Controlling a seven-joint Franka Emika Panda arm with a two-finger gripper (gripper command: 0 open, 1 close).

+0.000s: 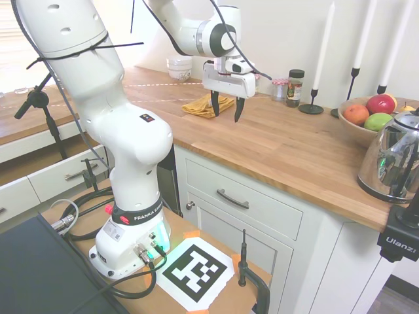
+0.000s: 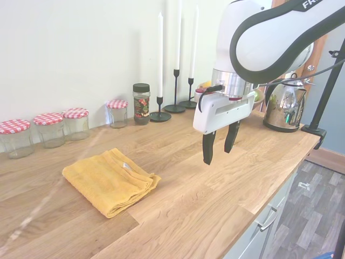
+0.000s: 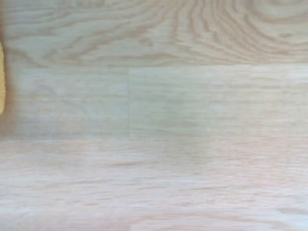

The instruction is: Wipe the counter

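Tabletop [image 2: 226, 194], warm-brown planks over white cabinets; folded yellow cloth [image 2: 110, 181] lay flat at nine o'clock of the gripper [image 2: 219, 145], apart; gripper hung above bare wood, fingers parted, holding nothing; wiping apparently not begun, cloth yet to be grasped.

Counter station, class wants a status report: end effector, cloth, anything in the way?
End effector open, empty, hovering over bare counter. Yellow cloth folded, lying flat beside it, untouched. Jars and candlesticks stand near the wall, kettle near the front edge.
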